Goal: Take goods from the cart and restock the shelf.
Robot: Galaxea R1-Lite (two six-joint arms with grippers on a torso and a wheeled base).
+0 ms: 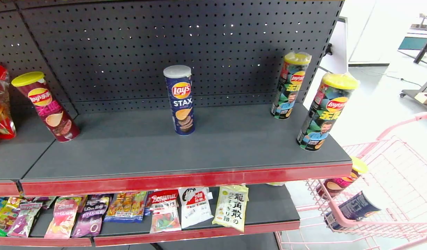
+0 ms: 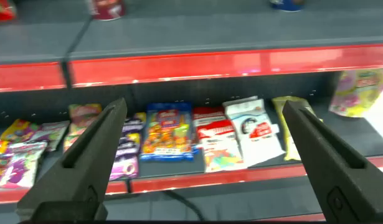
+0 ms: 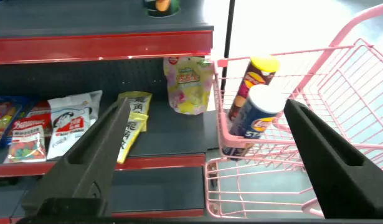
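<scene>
Standing on upper shelf (image 1: 185,152): blue can (image 1: 180,100) mid-shelf, nearer the pegboard back than the red front edge; maroon can (image 1: 46,106) with yellow lid at the left end; rear green-black can (image 1: 290,86) near the back at the right end; front green-black can (image 1: 327,111) close to the front right corner. All four well apart.
Cart: pink cart (image 1: 390,166) just right of the shelf unit, lower than the upper shelf.
Cart goods: yellow-lidded cart can (image 3: 256,78) and white-lidded blue cart can (image 3: 256,115), side by side, leaning at the end nearest the shelf.
Left gripper (image 2: 200,162): fingers (image 2: 85,162) spread wide, nothing between them; faces the snack bags (image 2: 169,130) on the lower shelf (image 1: 269,208).
Right gripper (image 3: 207,162): fingers (image 3: 91,162) spread wide, empty; faces the lower shelf's right end and the cart.
Other: pale pouch (image 3: 188,84) standing on the lower shelf, at its back right end.
</scene>
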